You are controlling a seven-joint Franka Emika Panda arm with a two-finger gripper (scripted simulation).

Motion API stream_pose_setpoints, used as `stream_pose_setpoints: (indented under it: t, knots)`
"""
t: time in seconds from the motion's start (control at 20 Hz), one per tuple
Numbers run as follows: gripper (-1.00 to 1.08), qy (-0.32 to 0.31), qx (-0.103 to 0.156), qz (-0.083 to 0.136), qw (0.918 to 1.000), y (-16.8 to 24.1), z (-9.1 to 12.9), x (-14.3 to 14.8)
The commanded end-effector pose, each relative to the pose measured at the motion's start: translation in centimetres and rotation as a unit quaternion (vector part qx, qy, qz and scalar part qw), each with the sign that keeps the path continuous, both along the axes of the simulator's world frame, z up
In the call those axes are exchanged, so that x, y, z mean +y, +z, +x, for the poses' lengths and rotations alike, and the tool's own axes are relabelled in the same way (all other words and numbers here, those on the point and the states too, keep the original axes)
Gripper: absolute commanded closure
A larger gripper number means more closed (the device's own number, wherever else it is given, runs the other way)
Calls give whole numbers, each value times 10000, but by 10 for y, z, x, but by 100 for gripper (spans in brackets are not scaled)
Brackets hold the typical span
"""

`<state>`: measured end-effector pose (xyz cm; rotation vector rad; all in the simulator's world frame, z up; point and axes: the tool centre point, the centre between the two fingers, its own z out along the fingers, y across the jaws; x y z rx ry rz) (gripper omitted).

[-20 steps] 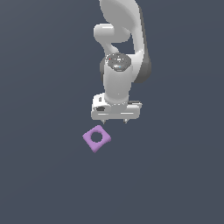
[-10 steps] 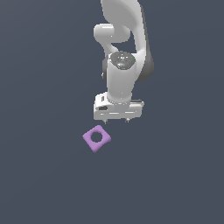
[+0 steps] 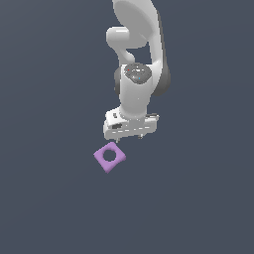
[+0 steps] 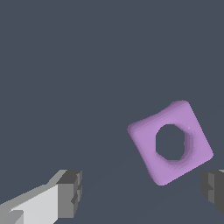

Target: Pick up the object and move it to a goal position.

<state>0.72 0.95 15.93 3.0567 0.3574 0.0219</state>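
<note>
The object, a small flat light-purple square block (image 3: 109,157) with a round central hole, lies on the dark grey floor, turned like a diamond. My gripper (image 3: 129,138) hangs above it and slightly toward the exterior view's right, not touching it. In the wrist view the block (image 4: 192,135) lies between and a little beyond the two dark fingertips (image 4: 70,193), nearer the other fingertip. The jaws stand wide apart and empty, wider than the block.
The white arm (image 3: 136,74) rises behind the gripper. The floor (image 3: 49,198) is a plain dark grey surface.
The gripper has shifted slightly lower and toward the block. The block has not moved.
</note>
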Motion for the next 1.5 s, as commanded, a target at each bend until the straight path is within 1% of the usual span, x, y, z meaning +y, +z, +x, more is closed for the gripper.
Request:
stream_pose_setpoints:
  t: [0.0, 0.15, 0.35, 0.55, 0.7, 0.85, 1.05, 1.25, 1.45]
  knots:
    - [-100, 292, 24, -81, 9995, -5, -1, -5]
    - [-100, 724, 66, -196, 9972, -12, -3, -12]
    - [-100, 1374, 143, -358, 9898, -23, -6, -22]
    - [-100, 2026, 235, -507, 9777, -33, -9, -31]
    - [-100, 2512, 313, -609, 9655, -41, -11, -37]
    - [-100, 2994, 397, -702, 9507, -49, -14, -44]
    - [-100, 3629, 518, -811, 9268, -59, -18, -52]
    - [-100, 4251, 645, -903, 8983, -70, -22, -59]
    - [-100, 4855, 777, -976, 8653, -80, -27, -65]
